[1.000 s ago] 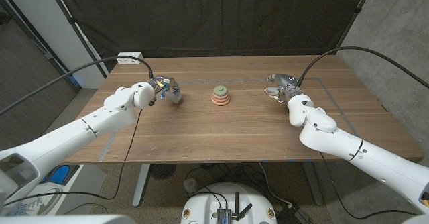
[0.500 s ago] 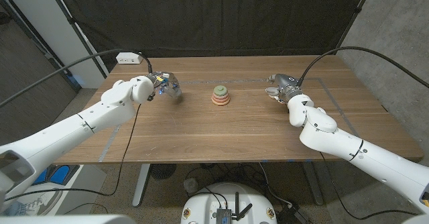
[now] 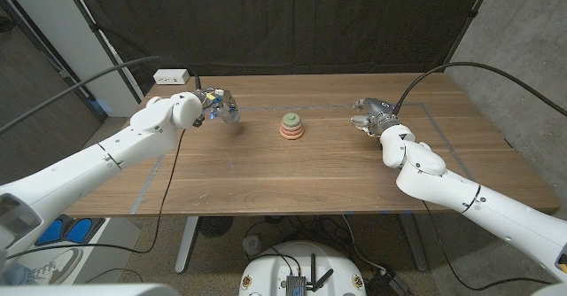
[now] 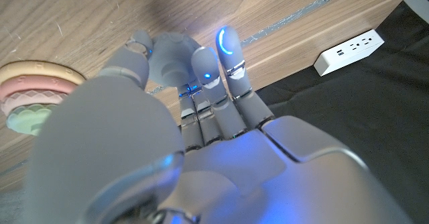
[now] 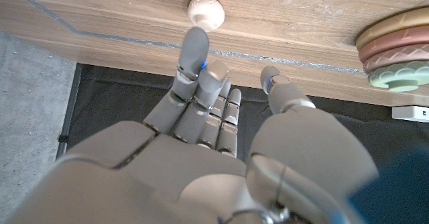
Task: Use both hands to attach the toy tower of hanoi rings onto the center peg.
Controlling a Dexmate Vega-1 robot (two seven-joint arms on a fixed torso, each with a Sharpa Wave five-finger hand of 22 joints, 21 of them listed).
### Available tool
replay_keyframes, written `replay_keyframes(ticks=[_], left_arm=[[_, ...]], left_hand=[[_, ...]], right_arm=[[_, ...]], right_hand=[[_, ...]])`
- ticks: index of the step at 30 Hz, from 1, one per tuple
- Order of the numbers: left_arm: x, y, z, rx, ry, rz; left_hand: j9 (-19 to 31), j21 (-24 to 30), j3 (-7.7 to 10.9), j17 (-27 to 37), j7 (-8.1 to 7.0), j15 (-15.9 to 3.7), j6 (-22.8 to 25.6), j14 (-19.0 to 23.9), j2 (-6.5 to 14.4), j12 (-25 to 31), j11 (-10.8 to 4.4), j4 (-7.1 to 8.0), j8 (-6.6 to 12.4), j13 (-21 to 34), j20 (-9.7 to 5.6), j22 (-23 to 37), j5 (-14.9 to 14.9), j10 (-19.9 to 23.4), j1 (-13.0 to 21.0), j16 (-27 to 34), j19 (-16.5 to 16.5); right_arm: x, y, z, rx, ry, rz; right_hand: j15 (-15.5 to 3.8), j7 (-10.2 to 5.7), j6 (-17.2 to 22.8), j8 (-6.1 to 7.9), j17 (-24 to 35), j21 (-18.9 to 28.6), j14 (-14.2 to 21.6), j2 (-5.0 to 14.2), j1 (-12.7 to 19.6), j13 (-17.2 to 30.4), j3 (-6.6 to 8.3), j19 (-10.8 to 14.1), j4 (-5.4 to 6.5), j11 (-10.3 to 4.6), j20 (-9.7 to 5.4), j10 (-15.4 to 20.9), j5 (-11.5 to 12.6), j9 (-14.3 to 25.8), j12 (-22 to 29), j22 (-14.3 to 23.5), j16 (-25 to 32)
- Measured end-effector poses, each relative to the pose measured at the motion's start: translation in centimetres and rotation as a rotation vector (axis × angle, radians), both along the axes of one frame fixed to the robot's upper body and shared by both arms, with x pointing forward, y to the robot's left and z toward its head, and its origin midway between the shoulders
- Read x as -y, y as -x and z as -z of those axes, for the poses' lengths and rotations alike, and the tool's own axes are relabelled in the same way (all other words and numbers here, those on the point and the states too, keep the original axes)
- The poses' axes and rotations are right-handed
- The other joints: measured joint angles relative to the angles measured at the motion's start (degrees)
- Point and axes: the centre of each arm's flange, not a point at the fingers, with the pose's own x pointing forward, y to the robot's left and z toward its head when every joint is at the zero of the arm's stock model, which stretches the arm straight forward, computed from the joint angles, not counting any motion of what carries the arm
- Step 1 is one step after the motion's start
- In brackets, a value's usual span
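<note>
A stack of rings (image 3: 291, 126), green over pink over orange, stands at the table's middle; it also shows in the left wrist view (image 4: 27, 100) and the right wrist view (image 5: 395, 49). My left hand (image 3: 215, 106) hovers left of the stack, above the table, and holds a grey-blue toy piece (image 4: 175, 56) between thumb and fingers. My right hand (image 3: 372, 115) waits right of the stack with its fingers apart and nothing in them. A small cream knob (image 5: 205, 9) lies on the wood just beyond its fingertips (image 5: 196, 44).
A white power strip (image 3: 172, 76) lies at the table's far left edge. Thin tape lines (image 3: 440, 126) cross the wood near both hands. A black curtain hangs behind the table.
My left hand has risen with the grey-blue piece in it. The right hand and the ring stack have stayed put.
</note>
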Motion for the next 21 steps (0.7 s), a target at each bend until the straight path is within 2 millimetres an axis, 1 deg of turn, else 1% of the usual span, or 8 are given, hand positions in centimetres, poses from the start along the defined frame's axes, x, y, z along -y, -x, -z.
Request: replay_keyframes(ticks=[8,10,14,17,21], left_arm=[[0.3,0.3,-0.6,0.01,-0.004,0.016],[0.4,0.3,-0.7,0.012,-0.005,0.02],[0.6,0.4,-0.8,0.016,-0.007,0.032],[0.9,0.4,-1.0,0.019,-0.007,0.041],[1.2,0.4,-1.2,0.026,-0.007,0.052]], left_hand=[[0.1,0.0,0.0,0.2,-0.11,0.0,0.1,0.0,0.2,-0.3,-0.07,0.0,-0.01,0.0,0.0,0.0,0.0,0.1,0.2,-0.5,0.0],[0.1,0.0,0.0,0.2,-0.11,0.0,0.1,0.0,0.2,-0.3,-0.08,0.0,-0.41,0.0,0.0,0.0,0.0,0.1,0.2,-0.5,0.0],[0.1,0.0,-0.01,0.2,-0.11,0.0,0.1,0.0,0.3,-0.4,-0.12,0.0,-0.42,0.0,0.0,0.0,0.0,0.2,0.5,-0.5,0.0],[0.3,0.0,-0.01,0.4,0.2,0.0,0.4,0.0,0.3,-0.6,-0.14,0.0,-0.44,0.0,0.0,0.0,0.2,0.2,0.5,-0.5,0.0],[0.3,0.0,-0.01,0.4,0.2,0.0,0.4,0.0,0.2,-0.7,-0.15,0.0,-0.44,0.0,0.0,0.0,0.2,0.2,0.6,-0.5,0.0]], right_arm=[[0.1,0.1,0.1,-0.002,-0.003,0.003],[0.1,0.1,0.1,-0.003,-0.004,0.004],[0.2,0.1,0.1,-0.003,-0.005,0.005],[0.2,0.1,0.1,-0.002,-0.006,0.005],[0.3,0.2,0.1,-0.002,-0.008,0.007]], right_hand=[[0.0,0.0,0.0,0.0,-0.1,0.0,0.0,0.0,0.0,0.0,0.0,0.0,0.0,0.0,0.0,0.0,0.0,0.0,0.0,0.0,0.0],[0.0,0.0,0.0,0.0,0.0,0.0,0.0,0.0,0.0,0.0,0.0,0.0,0.0,0.0,0.0,0.0,0.0,0.0,0.0,0.1,0.0],[0.0,0.0,0.0,0.0,0.0,0.0,0.0,0.0,0.0,0.0,0.0,0.0,0.0,0.0,0.0,0.0,0.0,0.0,0.0,0.0,0.0],[0.0,0.0,0.0,0.0,0.0,0.0,0.0,0.0,0.0,0.0,0.0,0.0,0.0,0.0,0.0,0.0,0.0,0.0,0.0,0.0,0.0],[0.0,0.31,0.3,0.0,0.0,0.0,0.0,0.0,0.0,0.0,0.0,0.0,0.0,0.0,0.0,0.0,0.0,0.0,0.0,0.0,0.0]])
